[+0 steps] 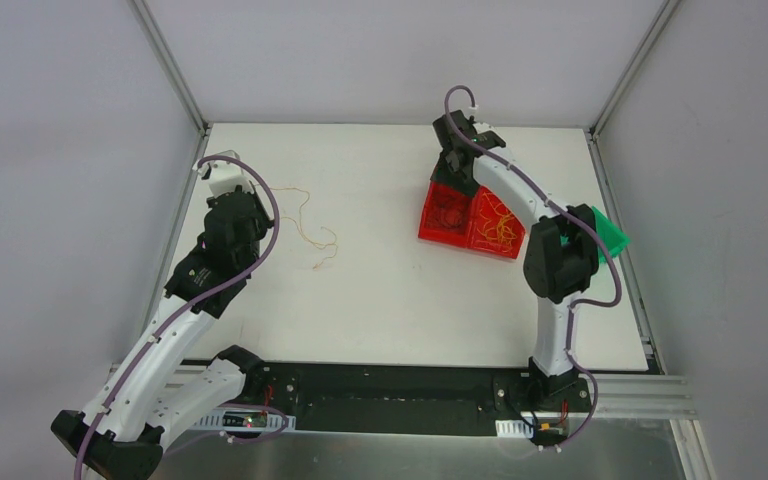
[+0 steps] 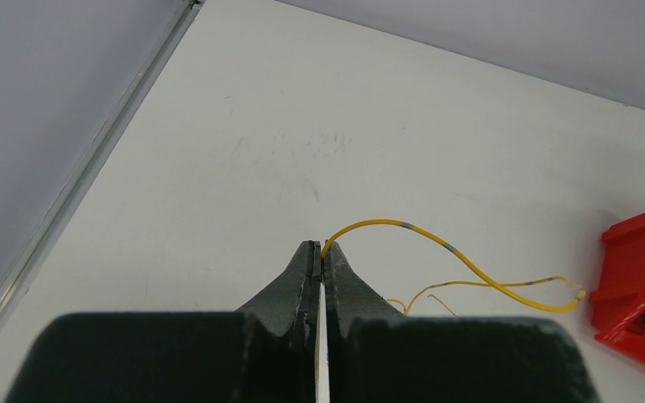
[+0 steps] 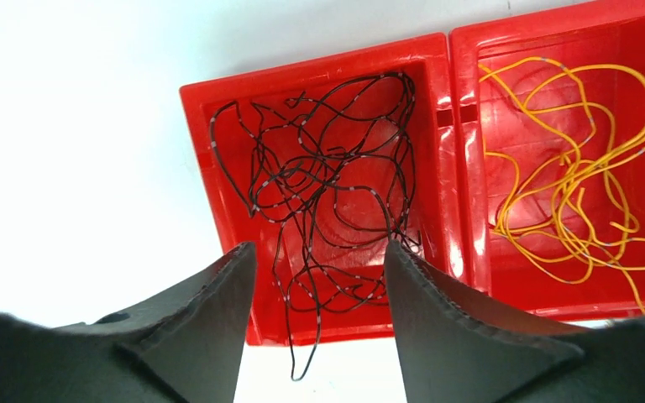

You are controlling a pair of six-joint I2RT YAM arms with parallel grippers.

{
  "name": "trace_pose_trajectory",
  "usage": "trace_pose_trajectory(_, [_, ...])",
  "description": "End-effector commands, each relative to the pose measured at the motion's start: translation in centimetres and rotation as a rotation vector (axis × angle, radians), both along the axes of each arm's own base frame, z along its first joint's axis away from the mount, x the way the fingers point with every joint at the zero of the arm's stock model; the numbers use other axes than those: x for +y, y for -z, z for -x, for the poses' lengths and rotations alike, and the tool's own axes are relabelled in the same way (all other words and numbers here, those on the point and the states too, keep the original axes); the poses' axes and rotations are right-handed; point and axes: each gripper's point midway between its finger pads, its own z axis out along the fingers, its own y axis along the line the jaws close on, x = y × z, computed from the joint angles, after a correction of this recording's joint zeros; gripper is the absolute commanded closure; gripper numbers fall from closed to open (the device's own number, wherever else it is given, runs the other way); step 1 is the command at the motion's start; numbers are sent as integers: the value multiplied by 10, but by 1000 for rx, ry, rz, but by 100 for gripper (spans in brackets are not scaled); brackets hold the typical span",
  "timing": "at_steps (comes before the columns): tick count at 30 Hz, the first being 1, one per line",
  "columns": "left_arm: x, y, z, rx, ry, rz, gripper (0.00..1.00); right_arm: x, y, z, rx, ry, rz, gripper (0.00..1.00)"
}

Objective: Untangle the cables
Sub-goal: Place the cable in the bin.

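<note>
Found one hair-thin yellow wire point(image 2: 437, 239) with short grey bands, lying in loose curls on the left half of the white worktop point(image 1: 390, 290). Saw one end of it clamped between the left fingers point(image 2: 302, 281), pressed tight together, the strand arching out of their tips and down to the worktop. Counted two red plastic bins point(image 3: 204, 168), side by side and touching, toward the far-right corner of the worktop. Saw in the left bin a tangled heap of dark brown-black wires point(image 3: 327, 185), marked with pale bands, one loop spilling over a rim onto the worktop. Saw in the right bin a looser heap of yellow-orange wires point(image 3: 571, 193), thin and curly like the loose one. Could not tell the number of strands in either heap. Saw the right fingers point(image 3: 210, 319) standing well apart above the bin of dark wires, gripping nothing. Spotted one green plastic piece point(image 1: 612, 238) at the right edge of the worktop, partly hidden behind the right arm.
</note>
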Motion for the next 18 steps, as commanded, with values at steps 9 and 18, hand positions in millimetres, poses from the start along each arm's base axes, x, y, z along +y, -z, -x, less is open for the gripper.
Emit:
trace_pose_trajectory(9, [-34, -7, -4, -2, 184, 63, 100, -7, -106, 26, -153, -89, -101, 1])
trace_pose_trajectory(18, [-83, -3, 2, 96, 380, 217, 100, 0, -134, 79, -197, -241, -236, 1])
